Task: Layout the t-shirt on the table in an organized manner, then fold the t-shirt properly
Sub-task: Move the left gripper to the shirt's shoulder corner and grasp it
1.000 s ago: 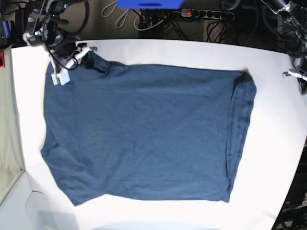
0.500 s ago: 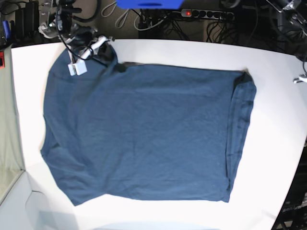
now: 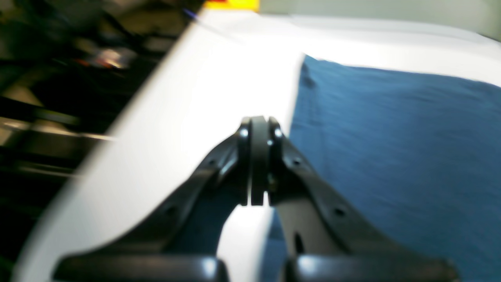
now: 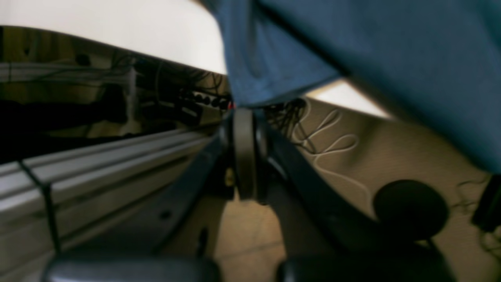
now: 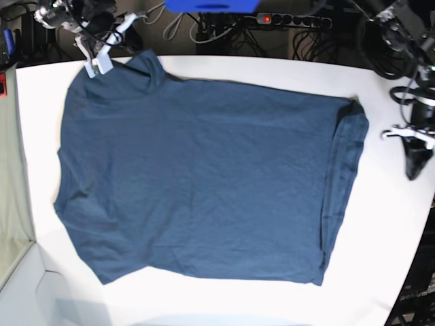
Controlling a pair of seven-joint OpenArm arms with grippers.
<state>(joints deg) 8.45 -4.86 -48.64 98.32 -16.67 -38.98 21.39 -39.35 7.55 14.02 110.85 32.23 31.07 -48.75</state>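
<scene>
The dark blue t-shirt (image 5: 204, 176) lies spread flat on the white table (image 5: 387, 231). Its back left corner (image 5: 144, 60) is drawn up towards the table's back edge. My right arm (image 5: 102, 37) reaches in there. In the right wrist view my right gripper (image 4: 244, 115) is shut, with the t-shirt's hem (image 4: 266, 78) pinched at its tips beyond the table's edge. My left gripper (image 5: 412, 173) hangs shut and empty over bare table, right of the shirt's folded side (image 5: 346, 156). In the left wrist view the left gripper (image 3: 256, 123) is beside the t-shirt (image 3: 391, 156).
A power strip (image 5: 292, 19) with a red light, loose cables and a blue object (image 5: 211, 5) lie behind the table's back edge. The table's curved edge (image 5: 408, 285) runs down the right. A grey surface (image 5: 13, 204) borders the left side.
My right gripper has pulled the shirt's back left corner towards the back edge, and that side has stretched out. My left arm has come in over the table's right side.
</scene>
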